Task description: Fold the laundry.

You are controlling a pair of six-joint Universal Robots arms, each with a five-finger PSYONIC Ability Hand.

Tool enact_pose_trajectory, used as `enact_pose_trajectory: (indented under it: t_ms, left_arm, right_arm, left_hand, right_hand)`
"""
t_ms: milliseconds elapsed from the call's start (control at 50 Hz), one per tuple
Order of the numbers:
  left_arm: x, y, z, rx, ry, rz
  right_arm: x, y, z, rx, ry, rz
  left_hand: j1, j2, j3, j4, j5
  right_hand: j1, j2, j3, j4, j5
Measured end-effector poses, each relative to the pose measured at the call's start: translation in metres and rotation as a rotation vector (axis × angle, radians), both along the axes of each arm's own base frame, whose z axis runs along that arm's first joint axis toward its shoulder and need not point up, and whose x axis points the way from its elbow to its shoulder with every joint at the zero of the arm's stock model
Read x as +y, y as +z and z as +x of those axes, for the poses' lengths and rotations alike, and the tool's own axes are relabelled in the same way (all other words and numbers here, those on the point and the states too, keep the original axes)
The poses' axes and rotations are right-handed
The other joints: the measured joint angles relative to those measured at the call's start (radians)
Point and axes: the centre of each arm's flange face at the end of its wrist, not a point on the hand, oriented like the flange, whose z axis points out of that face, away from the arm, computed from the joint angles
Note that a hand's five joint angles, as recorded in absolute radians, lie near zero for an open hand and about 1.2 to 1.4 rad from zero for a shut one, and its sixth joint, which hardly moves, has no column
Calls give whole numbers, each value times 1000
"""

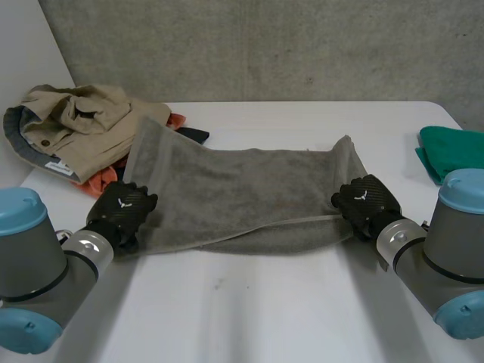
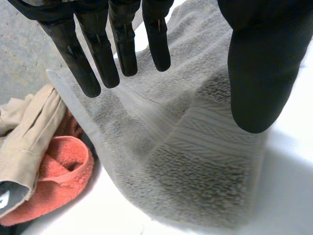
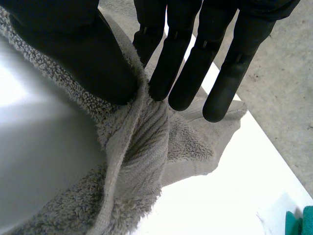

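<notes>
A grey towel (image 1: pixel 242 193) lies across the middle of the white table (image 1: pixel 249 310), folded lengthwise with its near edge doubled over. My left hand (image 1: pixel 121 212) hovers over the towel's left end; in the left wrist view its fingers (image 2: pixel 115 46) are straight and its thumb (image 2: pixel 259 73) stands apart above the grey towel (image 2: pixel 195 152), holding nothing. My right hand (image 1: pixel 367 200) is at the towel's right end. In the right wrist view its thumb (image 3: pixel 93 63) and fingers (image 3: pixel 181 73) pinch the grey towel's edge (image 3: pixel 139 122) between them.
A heap of laundry sits at the back left: a beige garment (image 1: pixel 79 121) over an orange cloth (image 1: pixel 102 181), with a dark piece (image 1: pixel 193 134) beside it. The orange cloth (image 2: pixel 54 181) lies close to the towel's left end. A green cloth (image 1: pixel 450 151) rests at the far right edge.
</notes>
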Motion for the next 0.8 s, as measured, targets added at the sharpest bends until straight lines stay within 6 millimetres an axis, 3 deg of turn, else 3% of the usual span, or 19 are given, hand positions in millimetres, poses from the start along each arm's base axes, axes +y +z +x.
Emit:
enact_pose_trajectory:
  t_ms: [180, 260, 300, 400, 600, 800]
  left_arm:
    - [10, -7, 6, 18, 28, 52]
    - [12, -7, 12, 15, 51, 57]
    - [12, -6, 17, 15, 67, 58]
    - [11, -6, 25, 16, 92, 60]
    - [-3, -13, 37, 20, 136, 64]
    - [-18, -24, 36, 17, 139, 67]
  right_arm:
    - [-1, 2, -2, 1, -9, -5]
    - [-3, 2, -3, 1, -16, -6]
    - [-3, 2, -4, 2, -19, -5]
    - [-4, 1, -5, 2, -22, -4]
    - [-4, 1, -5, 3, -24, -3]
    - [-4, 1, -6, 4, -24, -4]
  left_hand:
    - [7, 7, 4, 9, 12]
    - [69, 67, 62, 81, 84]
    - [206, 186, 176, 195, 196]
    - [206, 186, 176, 195, 196]
    - [157, 159, 155, 164, 166]
    - [179, 170, 166, 178, 176]
  right_hand:
    - [0, 0, 0, 0, 0]
    - [0, 0, 0, 0, 0]
    - [0, 0, 0, 0, 0]
    - [0, 0, 0, 0, 0]
    - [0, 0, 0, 0, 0]
    - [0, 0, 0, 0, 0]
